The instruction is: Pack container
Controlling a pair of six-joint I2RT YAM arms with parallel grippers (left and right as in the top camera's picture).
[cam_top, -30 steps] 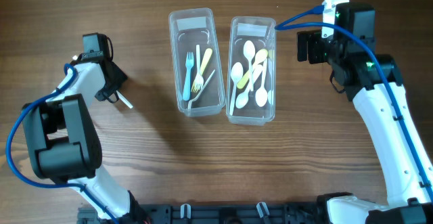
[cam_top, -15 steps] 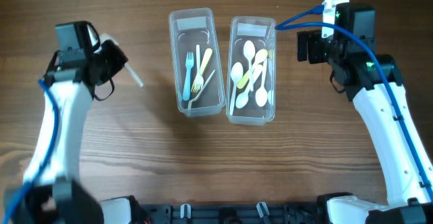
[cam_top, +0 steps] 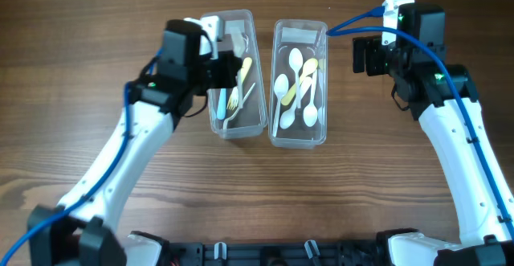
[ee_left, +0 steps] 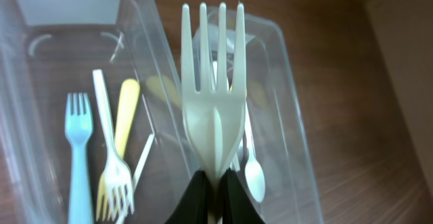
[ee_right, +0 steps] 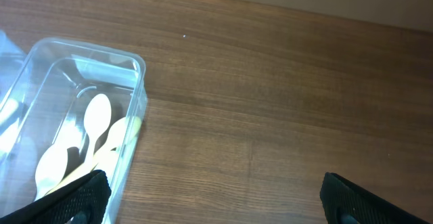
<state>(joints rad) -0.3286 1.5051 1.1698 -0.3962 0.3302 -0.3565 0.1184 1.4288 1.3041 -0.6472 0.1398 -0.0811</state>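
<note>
Two clear plastic containers stand side by side. The left container (cam_top: 261, 120) holds a blue fork (ee_left: 79, 163), a yellow fork (ee_left: 118, 163) and a white one. The right container (cam_top: 275, 85) holds several white and pale yellow spoons (cam_top: 297, 89). My left gripper (ee_left: 216, 190) is shut on a white plastic fork (ee_left: 213, 109), tines pointing away, held above the far end of the left container (ee_left: 27, 109). In the overhead view the fork's handle (cam_top: 233, 39) shows beside that gripper (cam_top: 221, 63). My right gripper (ee_right: 210, 197) is open and empty, right of the spoon container (ee_right: 128, 82).
The wooden table (cam_top: 361, 169) stretches around the containers. The right arm (cam_top: 450, 129) reaches along the right side and the left arm (cam_top: 120, 161) crosses the left half. A black rail runs along the front edge (cam_top: 265, 250).
My left gripper has swung from the table's far left to over the left container, carrying the white fork. The right arm has not moved.
</note>
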